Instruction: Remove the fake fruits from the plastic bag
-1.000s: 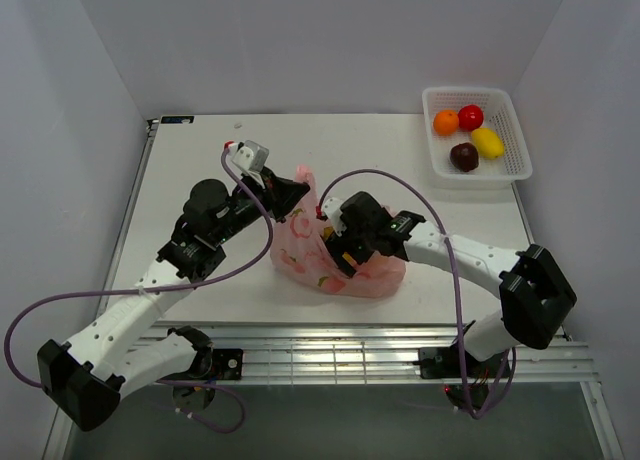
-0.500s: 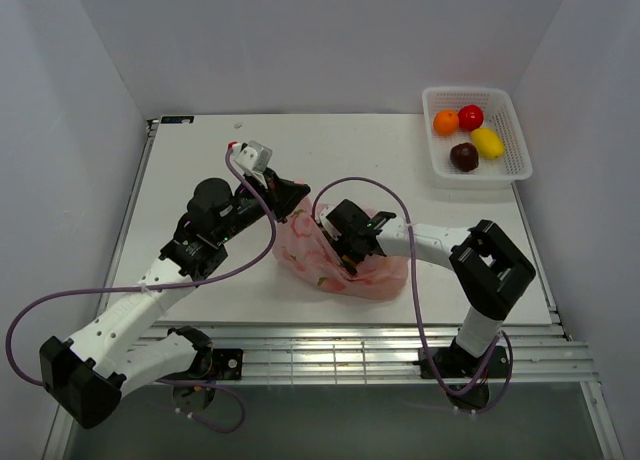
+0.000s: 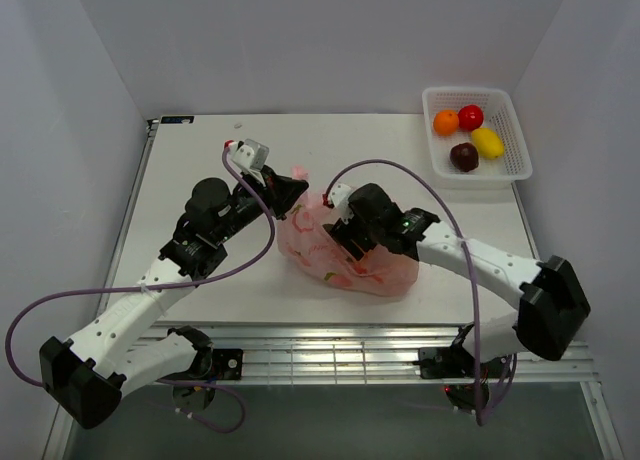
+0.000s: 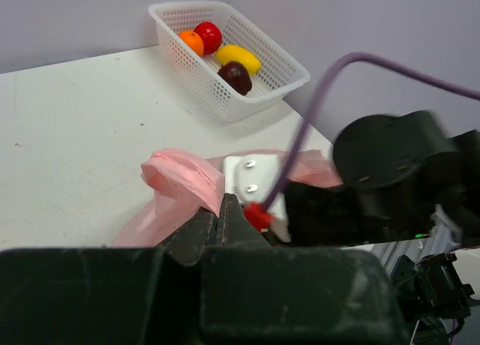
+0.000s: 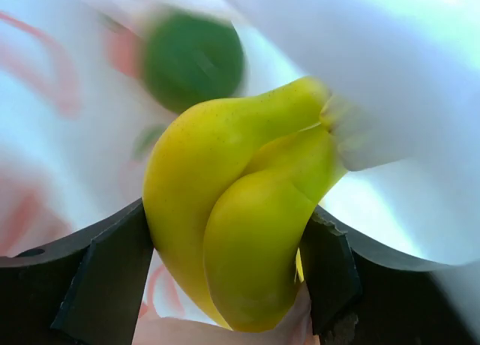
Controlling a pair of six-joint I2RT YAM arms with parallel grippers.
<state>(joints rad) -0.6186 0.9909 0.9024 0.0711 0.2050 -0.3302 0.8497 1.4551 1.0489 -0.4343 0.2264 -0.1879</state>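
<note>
Fruit-fetching looks well under way. In the far right corner the white basket holds four pieces: an orange one, a red one, a yellow one and a dark plum-coloured one. The plastic bag lies crumpled in the middle of the table, between the two arms. The left gripper has its fingers pinched tight on a twisted pink handle at the bag's left end, holding that end up off the table. The right gripper is buried in the bag's mouth. Its own camera shows a yellow banana wedged between the two black fingers, which press against it on either side — a firm grasp, I would say. So the banana is in hand but inside the bag, with pink-printed film all around it. Behind it sits a blurred green round shape; I cannot tell whether it is another fruit or only a printed leaf. What is left, as I judge it — lift the banana clear, then check for anything more inside.
</note>
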